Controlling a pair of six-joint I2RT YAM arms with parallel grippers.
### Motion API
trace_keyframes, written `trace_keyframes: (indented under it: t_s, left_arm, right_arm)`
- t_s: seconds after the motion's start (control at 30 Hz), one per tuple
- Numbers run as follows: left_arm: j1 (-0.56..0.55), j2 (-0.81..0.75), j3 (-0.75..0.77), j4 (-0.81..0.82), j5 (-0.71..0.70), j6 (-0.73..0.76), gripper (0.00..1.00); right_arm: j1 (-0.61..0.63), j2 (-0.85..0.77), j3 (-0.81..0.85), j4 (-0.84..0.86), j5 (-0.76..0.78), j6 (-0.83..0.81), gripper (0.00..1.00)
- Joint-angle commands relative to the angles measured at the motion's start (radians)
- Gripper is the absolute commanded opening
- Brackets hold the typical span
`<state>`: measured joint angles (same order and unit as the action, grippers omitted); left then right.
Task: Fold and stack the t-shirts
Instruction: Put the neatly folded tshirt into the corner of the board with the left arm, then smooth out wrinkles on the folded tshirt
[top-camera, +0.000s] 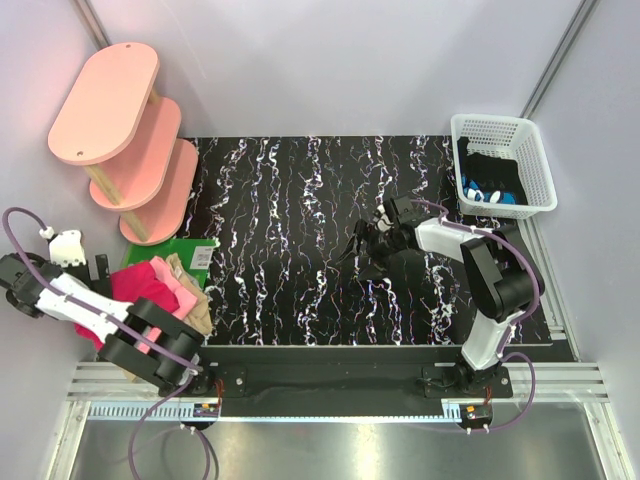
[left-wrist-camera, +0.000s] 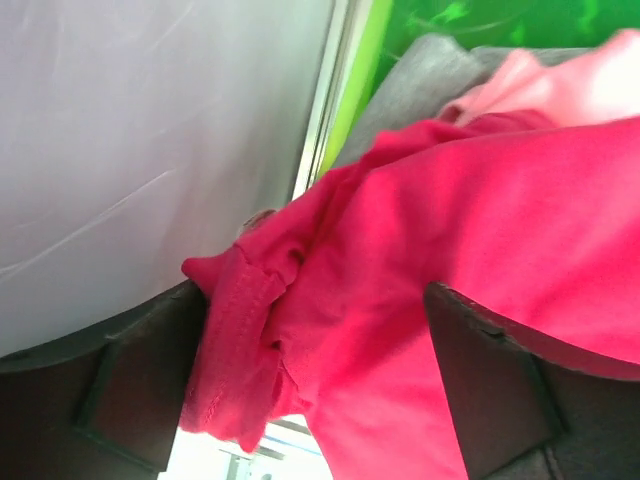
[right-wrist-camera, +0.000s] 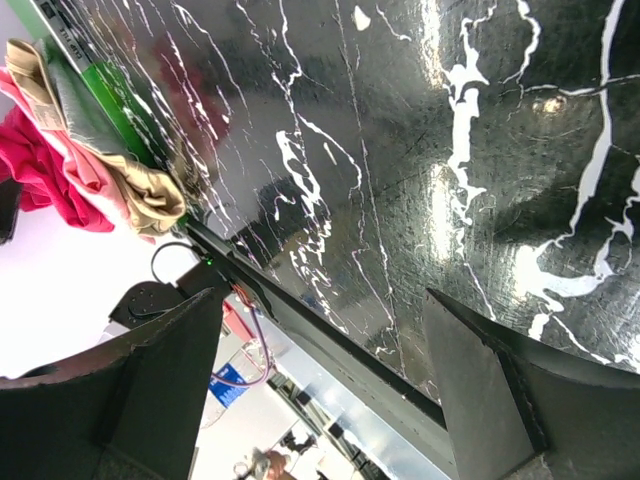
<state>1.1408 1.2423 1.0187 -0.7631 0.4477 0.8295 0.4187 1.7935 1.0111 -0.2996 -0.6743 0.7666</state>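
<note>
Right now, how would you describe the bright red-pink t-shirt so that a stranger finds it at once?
Find the pink oval shelves at the far left. Below them in the top view, a heap of cloth lies partly on a green board. The crimson-pink t-shirt is the heap's left part, much more vivid than the light pink shirt and the tan shirt beside it.

Counted four t-shirts (top-camera: 160, 288): crimson t-shirt (top-camera: 135, 280), light pink t-shirt (top-camera: 186, 299), tan t-shirt (top-camera: 182, 268), grey t-shirt, one each; two arms (top-camera: 480, 270); one white basket (top-camera: 541, 172); three pink shelves (top-camera: 105, 100)

Your left tool (left-wrist-camera: 312, 300) gapes wide, its arm swung far left; your right tool (top-camera: 360, 240) is spread wide too.
</note>
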Motion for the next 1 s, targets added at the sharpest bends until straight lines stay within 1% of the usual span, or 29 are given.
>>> trace_keyframes:
  t_s: [0.0,0.03,0.07,0.1,0.17,0.23,0.27,0.33,0.43,0.47,0.53,0.6,0.63,0.7,0.73,0.8,0.87,0.97]
  left_arm:
    - [-0.022,-0.096,0.090,-0.210,0.132,0.123,0.99]
    - [-0.030,-0.096,0.162,-0.304,0.163,0.167,0.99]
    - [-0.044,-0.096,0.196,-0.467,0.190,0.236,0.99]
    - [-0.055,-0.098,0.224,-0.538,0.228,0.268,0.99]
    - [-0.102,-0.113,0.262,-0.657,0.243,0.318,0.99]
    - [-0.134,-0.138,0.220,-0.639,0.220,0.300,0.99]
    - [-0.153,-0.153,0.199,-0.590,0.207,0.283,0.99]
    - [-0.156,-0.155,0.159,-0.543,0.180,0.272,0.99]
    - [-0.171,-0.155,0.112,-0.544,0.155,0.302,0.98]
    - [-0.183,-0.159,0.086,-0.539,0.120,0.330,0.98]
    - [-0.219,-0.164,-0.008,-0.472,0.071,0.320,0.97]
    - [-0.227,-0.147,-0.092,-0.427,0.013,0.316,0.96]
    - [-0.228,-0.112,-0.112,-0.377,-0.007,0.303,0.95]
    - [-0.228,-0.063,-0.155,-0.329,-0.056,0.283,0.94]
    - [-0.230,0.003,-0.161,-0.297,-0.067,0.278,0.93]
    - [-0.231,0.064,-0.176,-0.254,-0.090,0.269,0.90]
    - [-0.251,0.135,-0.189,-0.236,-0.113,0.266,0.89]
    - [-0.292,0.172,-0.197,-0.231,-0.130,0.269,0.88]
  right_arm:
    - [0.015,0.014,0.038,0.016,-0.011,-0.007,0.88]
    - [0.015,0.014,0.040,0.017,-0.011,-0.007,0.88]
    - [0.017,0.015,0.040,0.016,-0.011,-0.007,0.88]
    - [0.017,0.018,0.044,0.016,-0.011,-0.004,0.88]
    - [0.020,0.017,0.044,0.019,-0.011,-0.003,0.88]
    - [0.022,0.014,0.044,0.019,-0.011,-0.001,0.88]
    - [0.022,0.010,0.043,0.019,-0.011,-0.003,0.88]
    - [0.023,0.003,0.040,0.020,-0.011,-0.006,0.88]
    - [0.022,0.001,0.035,0.017,-0.005,-0.006,0.88]
    - [0.022,0.006,0.037,0.017,-0.007,-0.006,0.88]
    - [0.023,0.009,0.038,0.019,-0.007,-0.004,0.88]
    - [0.022,0.010,0.040,0.022,-0.005,-0.003,0.88]
    - [0.020,0.010,0.038,0.020,-0.007,-0.003,0.88]
    - [0.022,0.007,0.035,0.022,-0.007,-0.006,0.88]
    - [0.020,0.006,0.034,0.020,-0.007,-0.006,0.88]
    - [0.022,0.007,0.030,0.019,-0.005,-0.007,0.88]
    - [0.022,0.009,0.030,0.019,-0.007,-0.004,0.88]
    - [0.022,0.009,0.030,0.019,-0.007,-0.004,0.88]
